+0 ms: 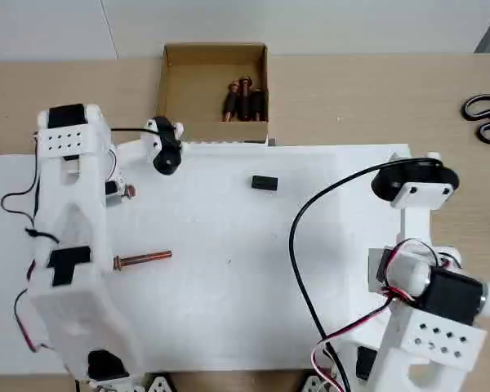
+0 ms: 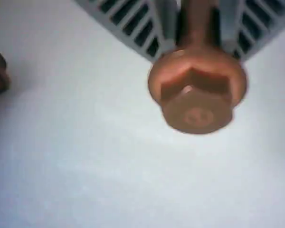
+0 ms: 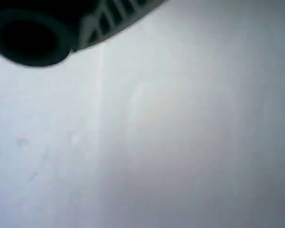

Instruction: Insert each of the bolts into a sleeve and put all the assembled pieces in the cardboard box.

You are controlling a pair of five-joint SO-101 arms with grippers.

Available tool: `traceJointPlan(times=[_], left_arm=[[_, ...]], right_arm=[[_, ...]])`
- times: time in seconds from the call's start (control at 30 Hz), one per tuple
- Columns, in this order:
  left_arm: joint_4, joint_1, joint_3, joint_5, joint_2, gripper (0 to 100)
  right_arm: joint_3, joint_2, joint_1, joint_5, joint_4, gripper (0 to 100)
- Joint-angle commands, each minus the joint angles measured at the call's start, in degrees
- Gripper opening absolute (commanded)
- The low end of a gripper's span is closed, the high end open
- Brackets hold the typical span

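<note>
At the left, the left gripper (image 2: 198, 33) is clamped on a copper bolt (image 2: 197, 95), head outward, just above the white sheet (image 1: 229, 310). A second bolt (image 1: 143, 259) lies flat on the sheet close by. At the far edge, the cardboard box (image 1: 173, 82) holds assembled pieces (image 1: 245, 100). A loose sleeve (image 1: 264, 182) lies mid-sheet. Another sleeve (image 3: 28, 40) is at the right gripper (image 3: 85, 28); its grip I cannot tell. Scissors (image 1: 486, 114) lie far right.

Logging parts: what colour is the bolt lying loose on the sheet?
The bolt is copper-coloured; high view shows best.
</note>
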Motion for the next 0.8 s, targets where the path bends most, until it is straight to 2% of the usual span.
traceJointPlan(times=[0.0,0.1,0.27,0.43,0.53,0.63,0.77], left_arm=[[1.2,0.5,0.6,0.4,-8.4,0],[1.1,0.5,1.0,8.0,-12.1,0],[1.1,0.5,1.3,25.3,-18.3,0],[1.2,1.9,2.2,46.6,-25.1,0],[1.3,4.4,4.4,56.9,-30.9,0],[1.3,7.1,8.0,61.9,-39.8,0],[1.1,12.6,14.7,62.3,-52.0,0]], right_arm=[[-3.6,-0.9,-0.3,-0.4,0.7,0.5],[-4.2,-0.9,-0.3,-0.6,1.0,0.4],[-6.5,-5.7,-0.8,-0.6,1.8,0.5],[-6.3,-13.6,-9.6,-0.3,2.0,0.4],[-6.2,-17.7,-15.0,-0.4,1.8,0.4],[-5.1,-21.0,-20.3,-0.6,1.3,0.4],[-2.9,-25.8,-25.5,-0.7,-1.1,0.4]])
